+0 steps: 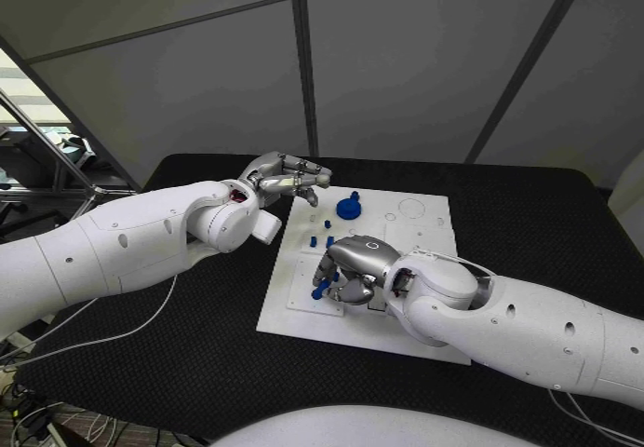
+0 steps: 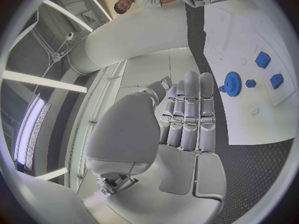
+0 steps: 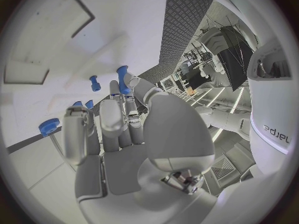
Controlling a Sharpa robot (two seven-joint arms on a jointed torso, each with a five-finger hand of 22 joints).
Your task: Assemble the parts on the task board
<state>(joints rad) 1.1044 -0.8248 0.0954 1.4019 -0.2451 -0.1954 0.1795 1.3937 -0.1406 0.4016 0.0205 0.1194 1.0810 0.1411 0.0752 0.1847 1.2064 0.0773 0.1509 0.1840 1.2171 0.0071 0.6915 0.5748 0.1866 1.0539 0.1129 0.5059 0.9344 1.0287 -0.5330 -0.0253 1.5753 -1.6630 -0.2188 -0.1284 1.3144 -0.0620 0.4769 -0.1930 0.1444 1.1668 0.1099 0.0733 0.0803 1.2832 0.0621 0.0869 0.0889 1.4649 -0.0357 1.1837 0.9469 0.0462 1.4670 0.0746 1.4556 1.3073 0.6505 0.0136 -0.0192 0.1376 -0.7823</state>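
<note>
My right hand [image 1: 352, 268] pinches a small blue part [image 1: 319, 291] low over the task board [image 1: 302, 307]; I judge seating comes next, needing alignment. Left hand [image 1: 286, 179] hovers at the far edge, fingers together, empty.

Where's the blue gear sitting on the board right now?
In the head view the blue gear lies on the far left part of the task board, just beside the left hand, with nothing touching it.

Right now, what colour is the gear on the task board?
Blue; the gear shows best in the left wrist view, lying on the white task board.
</note>
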